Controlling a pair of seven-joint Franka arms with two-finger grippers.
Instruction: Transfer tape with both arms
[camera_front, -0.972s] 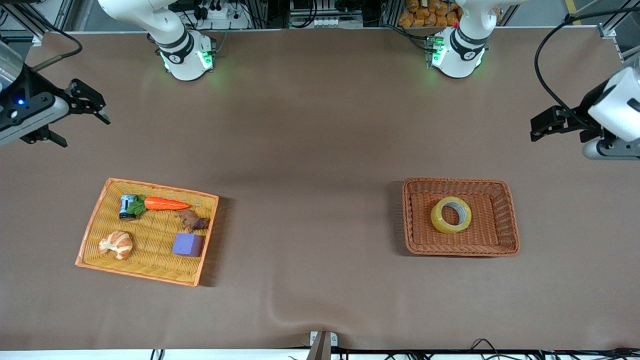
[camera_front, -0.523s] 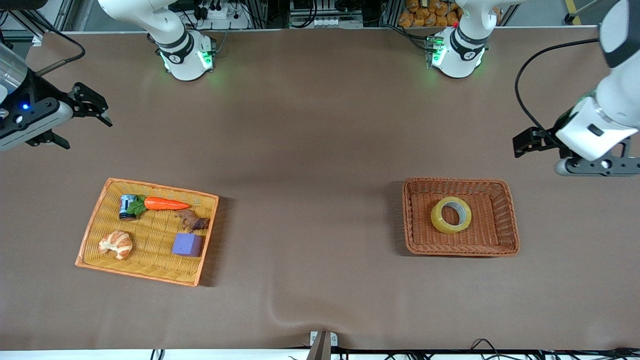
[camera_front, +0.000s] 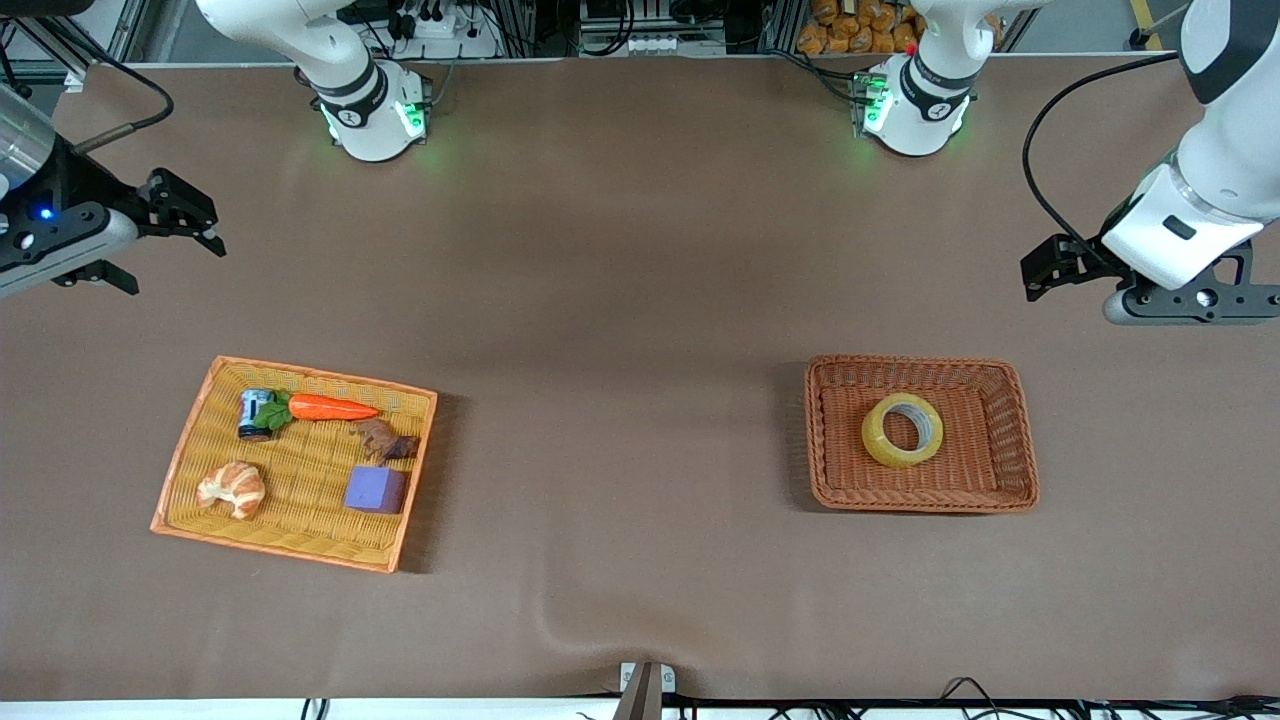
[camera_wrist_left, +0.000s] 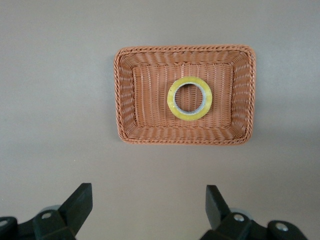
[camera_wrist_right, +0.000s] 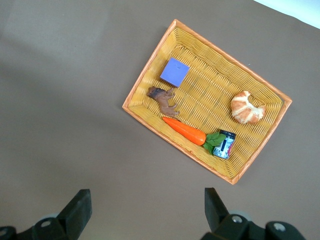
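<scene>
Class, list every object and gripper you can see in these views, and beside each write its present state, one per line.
tape: flat in the brown basket, ungripped.
left gripper: open, empty, over bare table.
right gripper: open, empty, over bare table.
yellow basket: holds five items.
carrot: lying flat.
small can: on its side.
croissant: resting.
purple cube: resting.
brown animal figure: on its side.

A brown worktop (camera_front: 620, 300) carries two wicker baskets well apart: a reddish-brown basket (camera_front: 1015, 440) toward the left arm's end and a yellow, orange-rimmed basket (camera_front: 190, 440) toward the right arm's end. In the yellow one lie a carrot (camera_front: 333, 407), a small can (camera_front: 253, 413), a croissant (camera_front: 232, 488), a purple cube (camera_front: 375, 489) and a brown toy animal (camera_front: 385, 440).
</scene>
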